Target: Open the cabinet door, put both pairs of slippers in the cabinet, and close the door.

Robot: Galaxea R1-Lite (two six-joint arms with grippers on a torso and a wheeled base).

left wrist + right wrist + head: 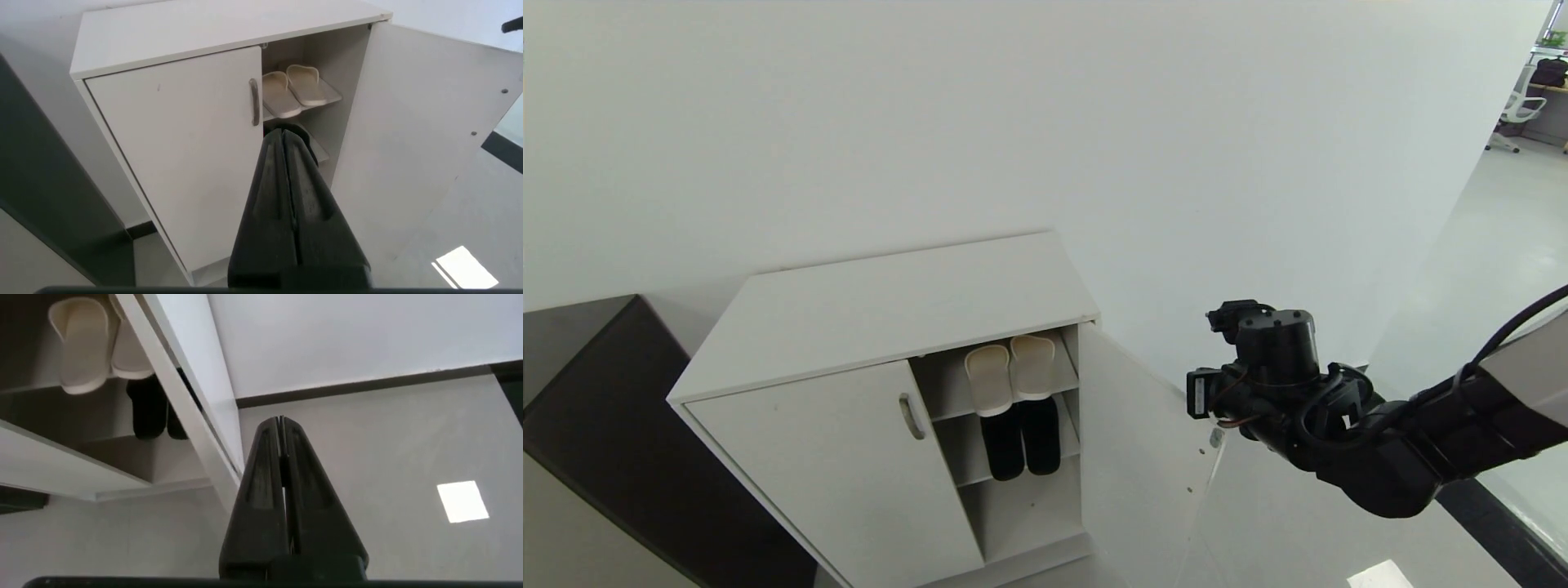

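The white cabinet (890, 302) stands against the wall with its left door (841, 474) closed and its right door (1143, 441) swung wide. A white pair of slippers (1011, 371) lies on the top shelf, and a black pair (1021, 437) on the shelf below. My right arm's wrist (1270, 367) hovers just beyond the open door's outer edge. In the right wrist view, my right gripper (282, 425) is shut and empty beside the door's edge (196, 408). My left gripper (283, 135) is shut and empty, in front of the cabinet, well back from it.
A dark cabinet stands against the wall left of the white cabinet. Bare grey floor with a bright light patch (1380, 576) spreads to the right of the open door. A black baseboard strip (1503, 523) runs under my right arm.
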